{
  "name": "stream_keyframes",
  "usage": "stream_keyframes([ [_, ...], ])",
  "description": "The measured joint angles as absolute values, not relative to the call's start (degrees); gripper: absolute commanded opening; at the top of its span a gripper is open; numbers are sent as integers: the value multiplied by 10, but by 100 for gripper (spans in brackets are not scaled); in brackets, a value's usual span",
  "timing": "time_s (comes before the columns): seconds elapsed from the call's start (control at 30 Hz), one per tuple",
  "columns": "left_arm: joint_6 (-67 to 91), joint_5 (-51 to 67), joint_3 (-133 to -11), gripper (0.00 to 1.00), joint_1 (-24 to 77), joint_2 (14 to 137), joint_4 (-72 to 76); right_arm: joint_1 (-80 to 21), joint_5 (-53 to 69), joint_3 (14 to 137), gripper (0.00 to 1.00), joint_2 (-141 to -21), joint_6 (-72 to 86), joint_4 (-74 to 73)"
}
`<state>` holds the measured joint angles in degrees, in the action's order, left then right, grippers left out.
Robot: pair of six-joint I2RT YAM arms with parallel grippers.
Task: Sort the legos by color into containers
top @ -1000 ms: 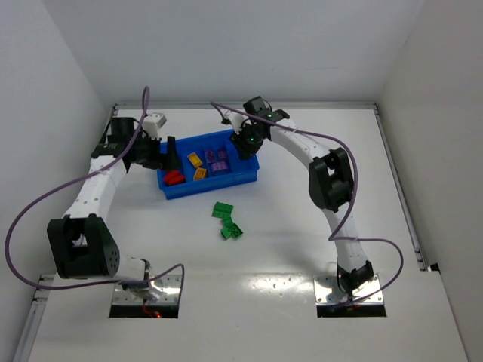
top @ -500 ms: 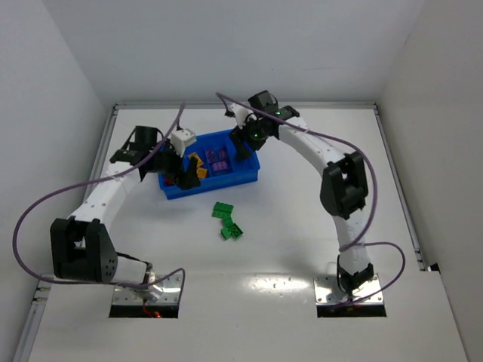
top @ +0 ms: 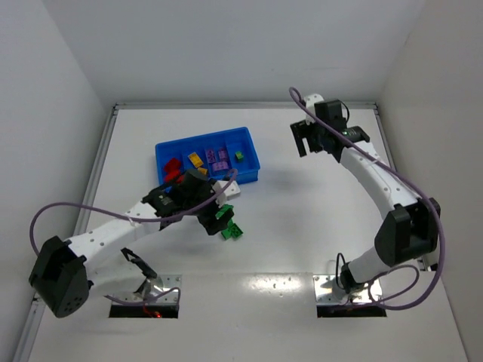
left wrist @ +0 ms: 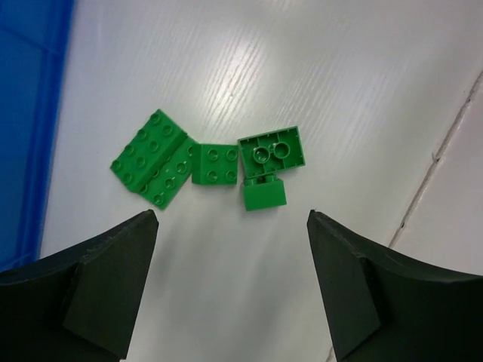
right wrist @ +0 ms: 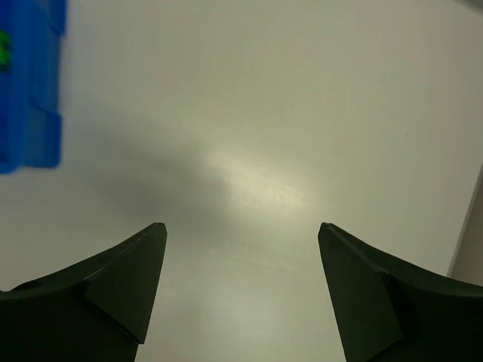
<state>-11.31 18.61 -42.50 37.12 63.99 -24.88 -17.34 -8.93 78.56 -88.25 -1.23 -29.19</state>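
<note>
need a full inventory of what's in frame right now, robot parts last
bright blue shallow plastic tray: one, blue, far-centre of the table, four compartments
small red plastic bricks: count unclear, red, leftmost compartment
small yellow plastic bricks: at least one, yellow, second compartment; the arm hides part
small purple plastic bricks: several, purple, third compartment
sorted green plastic brick: one, green, rightmost compartment
loose green plastic bricks: four or five, touching, green, on the table near the tray
white table: one, white, under everything
left pincer: one, black, open and empty, above the loose green bricks
right pincer: one, black, open and empty, over bare table right of the tray
</note>
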Motion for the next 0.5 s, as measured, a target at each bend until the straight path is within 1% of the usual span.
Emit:
stream_keyframes([
  [0.07,-107,174,-425,83,397,660,-233,-151,-89,748,83,-884,-6,-306],
  [0.13,-98,162,-425,83,421,684,-222,-135,-88,727,83,-885,-1,-324],
  [0.2,-88,154,-425,83,439,705,-215,-123,-84,722,83,-885,2,-333],
  [0.37,-49,142,-429,79,459,764,-202,-100,-74,722,83,-874,3,-331],
  [0.5,-11,130,-431,79,471,789,-200,-83,-63,721,83,-859,3,-333],
])
